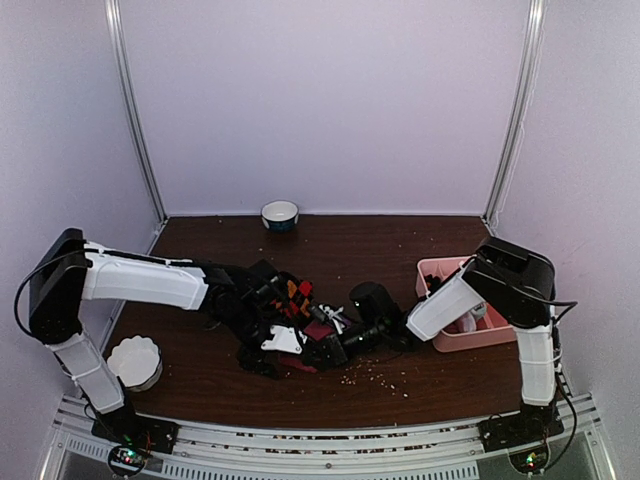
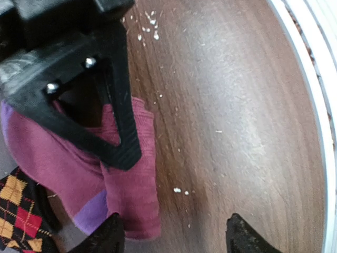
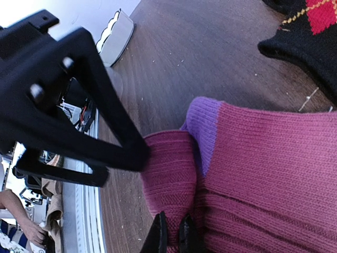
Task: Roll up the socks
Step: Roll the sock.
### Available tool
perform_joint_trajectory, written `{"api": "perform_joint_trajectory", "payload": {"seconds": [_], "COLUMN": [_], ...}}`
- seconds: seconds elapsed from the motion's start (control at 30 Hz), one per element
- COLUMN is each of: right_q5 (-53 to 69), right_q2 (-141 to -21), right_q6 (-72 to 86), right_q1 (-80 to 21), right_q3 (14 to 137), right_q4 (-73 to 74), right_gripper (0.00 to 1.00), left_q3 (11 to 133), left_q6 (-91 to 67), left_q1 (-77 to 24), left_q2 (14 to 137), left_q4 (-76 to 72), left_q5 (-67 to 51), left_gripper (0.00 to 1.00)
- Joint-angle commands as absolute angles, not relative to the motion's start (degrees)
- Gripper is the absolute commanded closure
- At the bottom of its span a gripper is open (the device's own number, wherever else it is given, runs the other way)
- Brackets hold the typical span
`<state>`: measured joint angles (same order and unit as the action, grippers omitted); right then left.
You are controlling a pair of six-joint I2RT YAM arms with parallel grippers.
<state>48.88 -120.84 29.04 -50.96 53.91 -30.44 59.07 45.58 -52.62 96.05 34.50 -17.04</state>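
A white scalloped bowl [image 1: 112, 358] sits near the front left corner of the dark wooden table [image 1: 400, 250], well apart from the work. Behind the arms, bare wood flecked with crumbs lies open as far as a small blue-and-white bowl [image 1: 280, 207] at the far wall.

At mid-table my left claw [image 2: 176, 237] hangs with its fingers spread wide. One fingertip is at the edge of the magenta ribbed-knit sock [image 2: 131, 184] and the other is over bare wood. Open board lies between that fingertip and the white rail along the table's edge.

The black knit sock with red, orange and yellow argyle diamonds [image 2: 18, 208] lies flat just beside the magenta one. The magenta sock is doubled over on itself, and a purple band shows at the fold.

My right claw [image 3: 174, 235] has its fingers drawn almost together, pinching a ridge of that magenta fabric.

At the right edge of the table, a pink plastic bin [image 1: 440, 268] stands close beside my right arm.
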Motion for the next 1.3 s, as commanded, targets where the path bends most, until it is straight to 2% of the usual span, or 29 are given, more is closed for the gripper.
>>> {"api": "perform_joint_trajectory", "payload": {"seconds": [0.0, 0.27, 0.37, 0.4, 0.43, 0.47, 0.53, 0.73, 0.87, 0.93, 0.97, 1.0, 1.03, 1.2, 1.27], "right_q5": [41.86, 42.09, 41.68, 41.48, 40.93, 40.27, 38.11, 29.26, 20.04, 14.82, 11.66, 5.51, 0.18, -23.88, -22.15], "right_q2": [-126.91, -127.2, -126.43, -125.9, -125.11, -123.85, -120.85, -110.72, -104.48, -102.42, -101.25, -100.0, -98.82, -94.87, -93.83], "right_q6": [32.41, 34.47, 34.73, 34.73, 34.69, 34.43, 33.42, 26.77, 22.17, 19.87, 18.83, 17.76, 16.35, 18.49, 21.19], "right_q1": [-49.97, -49.89, -49.98, -49.95, -50.0, -49.94, -50.06, -51.65, -54.71, -57.22, -58.78, -60.56, -62.88, -70.17, -70.21], "right_q3": [49.26, 48.86, 48.59, 48.22, 47.63, 46.8, 44.38, 36.0, 31.69, 29.39, 28.72, 28.24, 27.67, 28.31, 27.09], "right_q4": [-13.31, -15.22, -16.1, -16.72, -17.55, -18.53, -20.82, -24.09, -24.4, -24.69, -24.37, -23.54, -23.01, -17.52, -18.47], "right_gripper": [1.0, 1.0, 0.98, 0.95, 0.89, 0.78, 0.69, 0.52, 0.49, 0.44, 0.38, 0.09, 0.01, 0.01, 0.0], "left_q3": [62.53, 63.65, 63.75, 64.03, 64.37, 64.87, 66.15, 73.46, 76.97, 78.55, 79.41, 80.35, 81.6, 83.66, 83.94], "left_q6": [46.52, 46.1, 45.74, 45.59, 45.45, 45.21, 44.31, 41.93, 41.35, 40.99, 40.88, 40.86, 40.91, 41.31, 41.17], "left_q1": [-53.61, -54.49, -54.49, -54.43, -54.36, -54.17, -52.9, -47.27, -46.76, -46.75, -46.68, -46.74, -46.69, -46.67, -46.63], "left_q2": [99.83, 104.49, 105.36, 105.75, 106.08, 106.59, 107.38, 111.14, 114.45, 115.87, 116.65, 117.4, 118.09, 120.89, 121.78], "left_q4": [31.11, 31.42, 32.12, 32.81, 33.71, 34.74, 37.31, 48.99, 54.88, 57.4, 58.79, 60.34, 61.87, 66.96, 67.61], "left_q5": [-14.81, -12.45, -12.86, -12.89, -13.13, -13.47, -15.69, -25.87, -29.34, -31.69, -32.94, -34.18, -35.59, -39.9, -40.77], "left_gripper": [0.36, 0.69, 0.77, 0.8, 0.86, 0.91, 0.99, 1.0, 1.0, 1.0, 1.0, 1.0, 1.0, 1.0, 0.99]}}
